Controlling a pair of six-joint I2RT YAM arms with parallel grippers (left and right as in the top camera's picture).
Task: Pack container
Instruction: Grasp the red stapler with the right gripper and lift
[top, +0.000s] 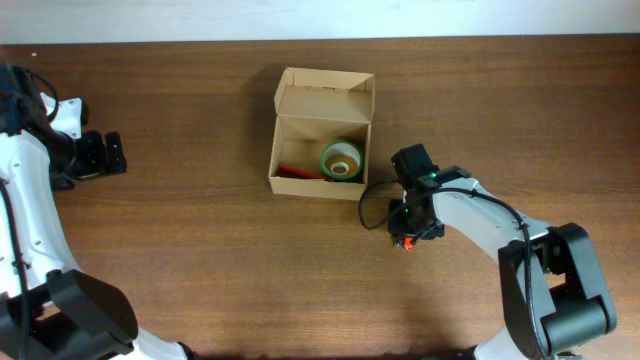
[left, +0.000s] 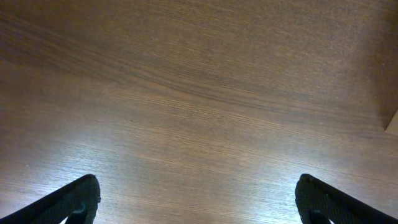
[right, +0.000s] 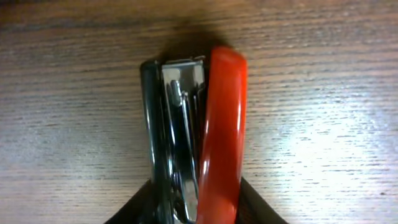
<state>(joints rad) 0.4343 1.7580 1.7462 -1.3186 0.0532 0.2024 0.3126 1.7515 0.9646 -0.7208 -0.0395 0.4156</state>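
Observation:
The brown cardboard container (top: 322, 130) stands open at the table's middle, its flap lid up at the back. Inside lie a green tape roll (top: 341, 159) and something red (top: 298, 171). My right gripper (top: 408, 238) is to the right of the box, low over the table, shut on a red and black stapler (right: 196, 137) lying on its side. Only a red tip of the stapler (top: 407, 244) shows from overhead. My left gripper (top: 112, 153) is far left, open and empty over bare wood; its fingertips (left: 199, 199) are wide apart.
The table's far edge (top: 320, 40) runs along the top. A corner of pale edge (left: 392, 121) shows at the right of the left wrist view.

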